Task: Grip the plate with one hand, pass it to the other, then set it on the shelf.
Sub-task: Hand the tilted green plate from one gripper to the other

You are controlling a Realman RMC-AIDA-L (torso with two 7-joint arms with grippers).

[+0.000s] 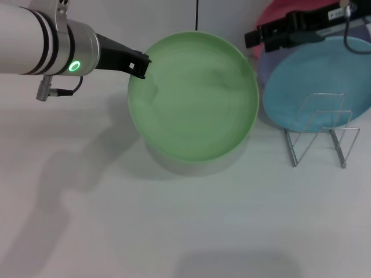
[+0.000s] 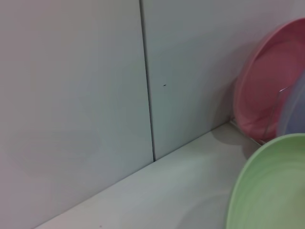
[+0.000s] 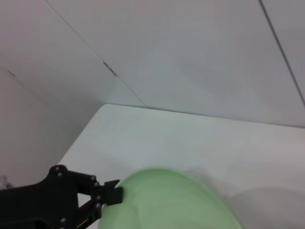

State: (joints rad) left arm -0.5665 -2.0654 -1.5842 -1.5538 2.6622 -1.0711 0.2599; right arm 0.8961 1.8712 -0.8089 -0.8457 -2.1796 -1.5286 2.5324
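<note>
The light green plate point(image 1: 194, 95) hangs tilted above the white table, casting a shadow below it. My left gripper point(image 1: 139, 63) is shut on its left rim; the right wrist view shows the same grip, the left gripper point(image 3: 112, 193) on the plate's edge point(image 3: 167, 200). In the left wrist view only the plate's rim point(image 2: 271, 186) shows. My right gripper point(image 1: 255, 39) hovers at the far right, just beyond the plate's right edge and apart from it. The wire shelf point(image 1: 322, 130) stands to the right of the plate, holding three other plates.
A light blue plate point(image 1: 324, 81) stands in the shelf, under my right arm. A pink plate point(image 2: 267, 86) and a lavender one point(image 2: 295, 114) stand in the shelf at the far right. The white wall runs close behind everything.
</note>
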